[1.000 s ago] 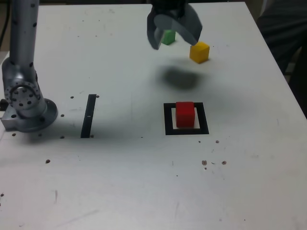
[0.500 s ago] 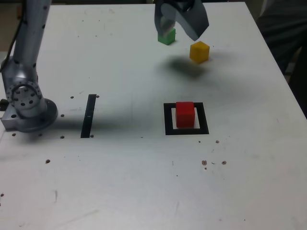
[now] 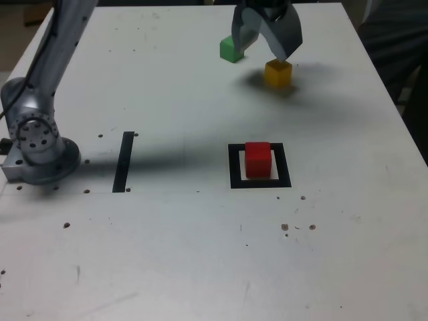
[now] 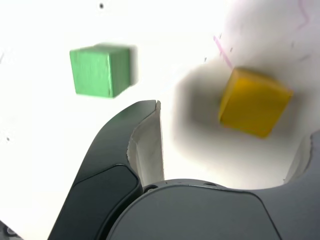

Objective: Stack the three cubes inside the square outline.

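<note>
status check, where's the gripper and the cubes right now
Gripper open, over the yellow cube, not gripping. Red cube sits inside the square outline; green cube loose beside the gripper. Nothing blocking the yellow cube.

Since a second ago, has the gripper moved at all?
Yes. In the exterior view the gripper has shifted toward the view's right, off the green cube, and now hangs open over the yellow cube, which has stayed put.
</note>
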Robot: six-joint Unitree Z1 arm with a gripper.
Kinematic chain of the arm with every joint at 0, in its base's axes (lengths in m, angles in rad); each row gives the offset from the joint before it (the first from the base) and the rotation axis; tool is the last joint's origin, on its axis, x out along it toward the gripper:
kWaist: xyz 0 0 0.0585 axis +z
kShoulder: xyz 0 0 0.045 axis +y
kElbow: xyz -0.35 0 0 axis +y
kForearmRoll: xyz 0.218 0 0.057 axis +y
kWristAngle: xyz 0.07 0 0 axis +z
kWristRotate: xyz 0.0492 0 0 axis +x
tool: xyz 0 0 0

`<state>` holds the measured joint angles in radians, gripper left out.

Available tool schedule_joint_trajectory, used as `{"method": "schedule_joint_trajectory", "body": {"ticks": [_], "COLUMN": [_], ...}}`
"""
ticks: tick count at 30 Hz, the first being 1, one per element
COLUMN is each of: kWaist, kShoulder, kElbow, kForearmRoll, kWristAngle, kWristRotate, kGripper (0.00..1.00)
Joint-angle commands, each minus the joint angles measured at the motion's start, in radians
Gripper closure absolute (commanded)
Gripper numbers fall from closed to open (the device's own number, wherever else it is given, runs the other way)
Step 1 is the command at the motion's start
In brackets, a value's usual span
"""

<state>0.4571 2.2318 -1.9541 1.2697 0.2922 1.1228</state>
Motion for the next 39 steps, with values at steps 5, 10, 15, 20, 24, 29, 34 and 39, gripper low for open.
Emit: {"method": "schedule_joint_trajectory", "body": {"ticks": [5,10,15,20,24,29,34,39], "kWaist": [0.002,-0.005,-0.012,-0.021,-0.03,-0.041,-0.045,-0.047], "kShoulder": [0.052,0.074,0.101,0.125,0.141,0.154,0.164,0.167], "kElbow": [-0.055,-0.062,-0.065,-0.072,-0.082,-0.101,-0.109,-0.11], "kForearmRoll": [0.024,0.026,0.023,0.018,0.018,0.025,0.024,0.015], "kWristAngle": [0.001,-0.003,-0.004,-0.004,-0.004,0.005,0.01,0.01], "kWristRotate": [0.013,0.014,0.014,0.014,0.013,0.002,-0.005,-0.005], "kGripper": [0.07,0.08,0.09,0.1,0.14,0.26,0.43,0.59]}}
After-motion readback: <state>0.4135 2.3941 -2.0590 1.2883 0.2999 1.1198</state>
